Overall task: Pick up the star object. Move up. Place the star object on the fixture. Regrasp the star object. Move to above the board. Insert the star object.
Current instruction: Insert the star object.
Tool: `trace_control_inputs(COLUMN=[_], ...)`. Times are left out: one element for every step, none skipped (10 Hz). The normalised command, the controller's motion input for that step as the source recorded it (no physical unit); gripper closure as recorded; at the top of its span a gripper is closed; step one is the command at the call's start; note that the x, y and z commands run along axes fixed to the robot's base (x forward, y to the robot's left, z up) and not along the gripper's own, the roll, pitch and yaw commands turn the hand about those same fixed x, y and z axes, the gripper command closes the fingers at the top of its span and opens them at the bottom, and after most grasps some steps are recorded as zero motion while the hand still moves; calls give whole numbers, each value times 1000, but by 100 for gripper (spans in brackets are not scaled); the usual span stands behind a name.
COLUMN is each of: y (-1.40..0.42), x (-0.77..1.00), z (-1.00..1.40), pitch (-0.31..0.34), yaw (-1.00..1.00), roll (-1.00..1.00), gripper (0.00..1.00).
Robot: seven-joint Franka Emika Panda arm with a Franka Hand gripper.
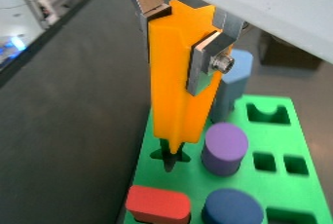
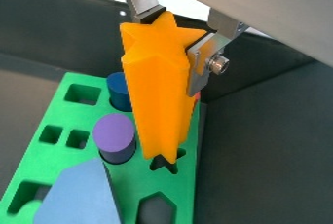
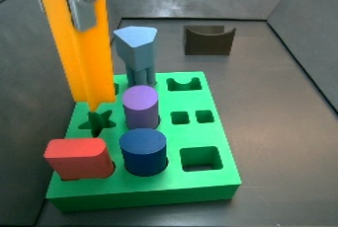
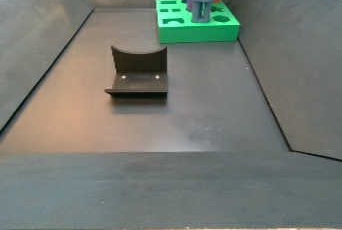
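My gripper (image 1: 182,39) is shut on the upper end of the star object (image 1: 177,92), a long orange-yellow prism that hangs upright. In both wrist views its lower end is right over the star-shaped hole (image 2: 166,161) of the green board (image 1: 270,112). A side view shows the star object (image 3: 77,58) above that hole (image 3: 95,122), at the board's (image 3: 199,180) left side; I cannot tell whether the tip is inside. The silver fingers (image 2: 203,60) clamp the star object (image 2: 156,87) from two sides. The dark fixture (image 4: 136,74) stands empty mid-floor, far from the board (image 4: 171,26).
A light-blue pentagon peg (image 3: 136,55), a purple cylinder (image 3: 140,107), a dark blue cylinder (image 3: 142,150) and a red block (image 3: 77,158) stand in the board close around the star hole. Square holes (image 3: 201,158) lie to the right. Dark bin walls (image 4: 54,44) enclose the floor.
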Motion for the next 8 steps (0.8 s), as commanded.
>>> trace_control_inputs(y=[0,-17,-23,0,0,0,0,-6], x=[0,0,0,0,-66,-66,-71,-163], z=[0,-240,-597,-697,-614,-489,-491,-540], pitch=[0,0,0,0,40,41,84,90], yaw=[0,0,-149,-349,-371,-317,-323,-306], roll=[-7,13,0,0,0,6,49,47], gripper=[100,100,100,100,100,100,100,100])
